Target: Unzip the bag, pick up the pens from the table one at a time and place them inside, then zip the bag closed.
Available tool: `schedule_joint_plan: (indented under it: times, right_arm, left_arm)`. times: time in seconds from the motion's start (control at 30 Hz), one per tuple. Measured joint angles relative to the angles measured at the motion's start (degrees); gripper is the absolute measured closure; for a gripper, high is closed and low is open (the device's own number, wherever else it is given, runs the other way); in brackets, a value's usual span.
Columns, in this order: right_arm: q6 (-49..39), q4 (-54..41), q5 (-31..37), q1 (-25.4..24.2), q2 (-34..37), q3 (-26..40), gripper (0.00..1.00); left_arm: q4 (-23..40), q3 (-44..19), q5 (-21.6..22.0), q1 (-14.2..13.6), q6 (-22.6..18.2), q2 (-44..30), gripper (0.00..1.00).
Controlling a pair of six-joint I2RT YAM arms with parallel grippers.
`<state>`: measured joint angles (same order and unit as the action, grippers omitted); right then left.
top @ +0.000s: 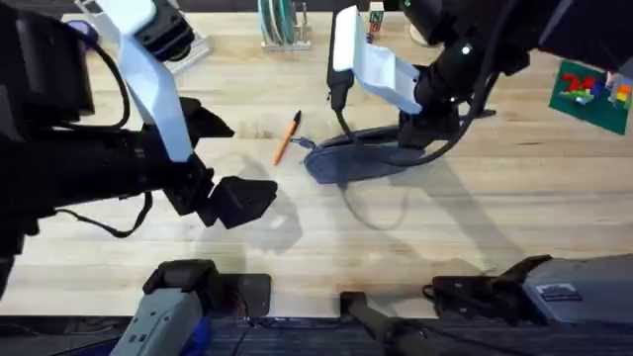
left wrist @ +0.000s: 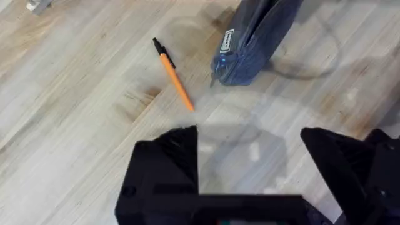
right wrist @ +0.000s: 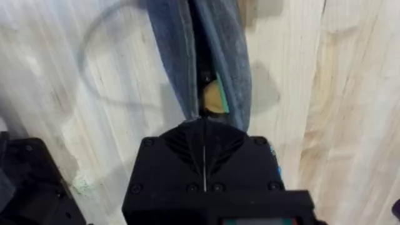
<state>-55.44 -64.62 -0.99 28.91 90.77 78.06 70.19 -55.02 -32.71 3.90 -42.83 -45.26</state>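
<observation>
My right hand [right wrist: 204,125] sits pinched shut at the open bag [top: 361,156] mid-counter [top: 514,208]; my left hand [left wrist: 250,156] hangs wide above the counter, the orange pen [top: 287,137] just beside the bag.

Both arms pair white link shells with black joints and loose black cables. The left pincer [left wrist: 250,181] has broad, angular matte-black fingers [left wrist: 165,165]. The right pincer [right wrist: 204,134] has black fingers ribbed in a fan pattern — small screws dot its housing below.
</observation>
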Motion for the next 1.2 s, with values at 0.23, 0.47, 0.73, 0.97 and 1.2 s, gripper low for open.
schedule_joint_plan:
  times: [0.23, 0.47, 0.73, 0.97, 1.2]
  right_arm:
    - [-0.73, 2.24, -0.04, -0.12, 0.29, 0.0, 0.971]
    - [-0.78, 2.71, -0.07, -0.12, 2.65, 0.0, 0.971]
    - [-1.07, 3.69, -0.81, -0.12, 4.13, 0.0, 0.973]
    - [-1.64, 3.78, -3.24, -0.23, 6.88, 0.0, 0.973]
    - [-1.64, 3.84, -3.82, -0.27, 9.19, 0.0, 0.971]
  left_arm:
    - [0.0, 0.0, 0.0, 0.0, 0.02, -0.01, 0.005]
    - [0.0, 0.0, 0.02, 0.0, 0.02, -0.01, 0.005]
    - [0.0, 0.0, 0.02, 0.0, 0.02, -0.01, 0.005]
    - [0.0, 0.0, 0.02, 0.0, 0.02, -0.01, 0.005]
    - [0.0, 0.0, 0.02, 0.0, 0.02, -0.01, 0.006]
